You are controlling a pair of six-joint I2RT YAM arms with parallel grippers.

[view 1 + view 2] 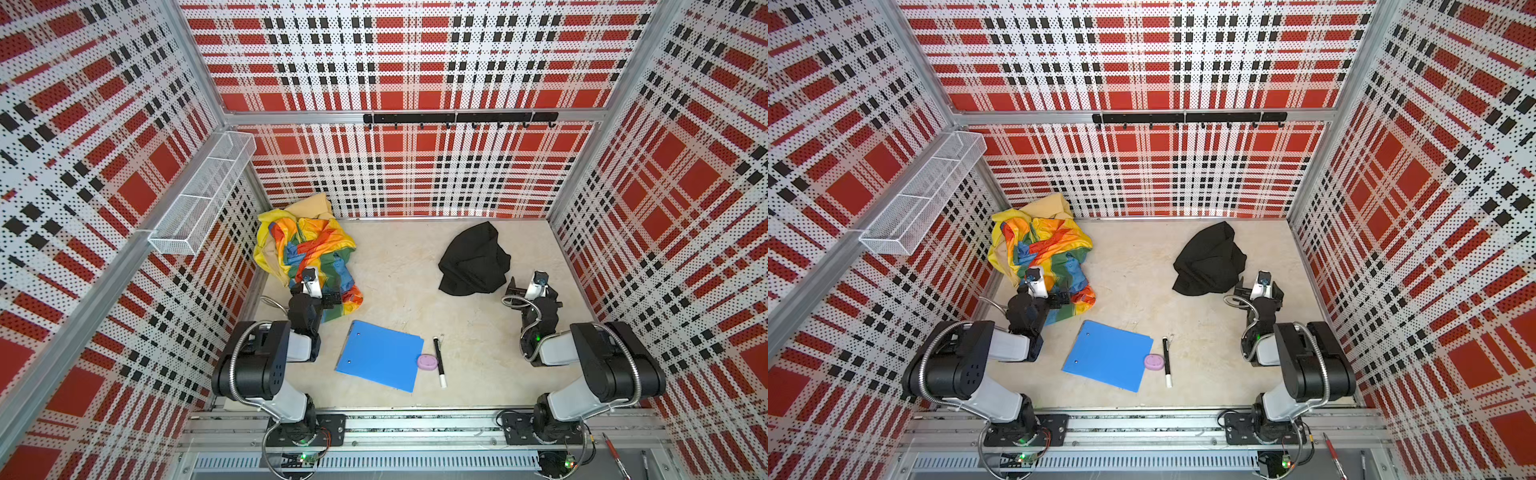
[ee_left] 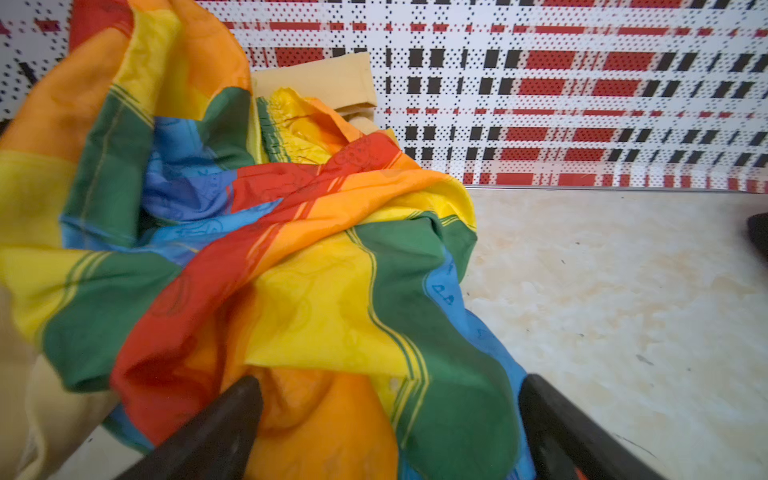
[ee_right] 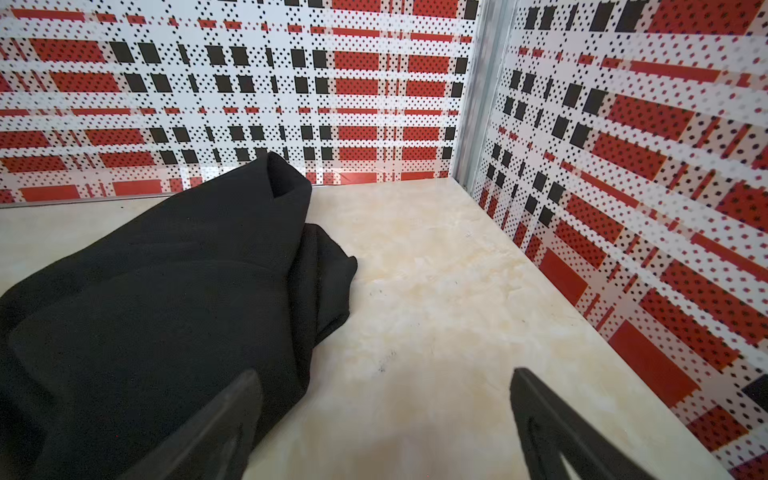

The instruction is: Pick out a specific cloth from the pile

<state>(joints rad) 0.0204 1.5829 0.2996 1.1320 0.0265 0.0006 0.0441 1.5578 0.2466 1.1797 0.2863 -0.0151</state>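
Between the wide fingers of the left gripper (image 2: 390, 382), the pile (image 1: 307, 249) hides its lower cloths; beside 1 finger of the wide, empty right gripper (image 3: 383, 373) lies the cloth (image 3: 166, 291), bare table (image 3: 436, 291) beyond.

From high at the front, my two top views look steeply down on the whole counter (image 1: 399, 266), nearly identical. The left wrist camera sits low and close to the pile (image 2: 291, 249), the right wrist camera close to the black cloth (image 3: 145, 311); both face the back wall (image 3: 249, 83).
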